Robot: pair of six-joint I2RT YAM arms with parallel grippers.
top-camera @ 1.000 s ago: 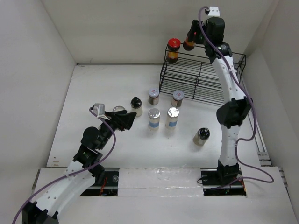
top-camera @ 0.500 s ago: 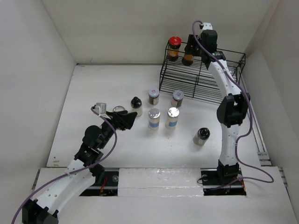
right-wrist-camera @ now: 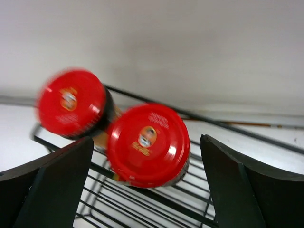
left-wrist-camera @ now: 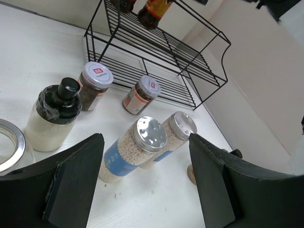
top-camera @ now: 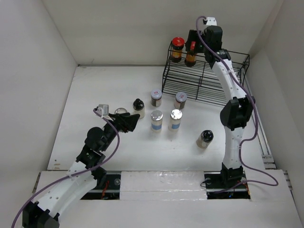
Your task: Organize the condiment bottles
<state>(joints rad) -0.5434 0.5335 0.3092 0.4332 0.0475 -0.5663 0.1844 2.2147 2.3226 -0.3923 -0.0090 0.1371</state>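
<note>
Right pincer (right-wrist-camera: pixel 146 138): spread wide either side of one red-capped bottle (right-wrist-camera: pixel 156 159), clear of its cap, gripping nothing.
Second red-capped bottle (right-wrist-camera: pixel 71 103): stood just beside the first on the wire rack (top-camera: pixel 204 80), upper right of the overhead view.
Left pincer (left-wrist-camera: pixel 145 137): wide open and empty, well above the desk (top-camera: pixel 95 90), left of centre.
Mid-frame: two blue-labelled jars (top-camera: pixel 156 120) stood together, two dark spice jars (top-camera: pixel 156 98) just above them, a cream black-capped bottle (top-camera: pixel 138 108) to their left, another cream bottle (top-camera: pixel 205 138) lower right.
</note>
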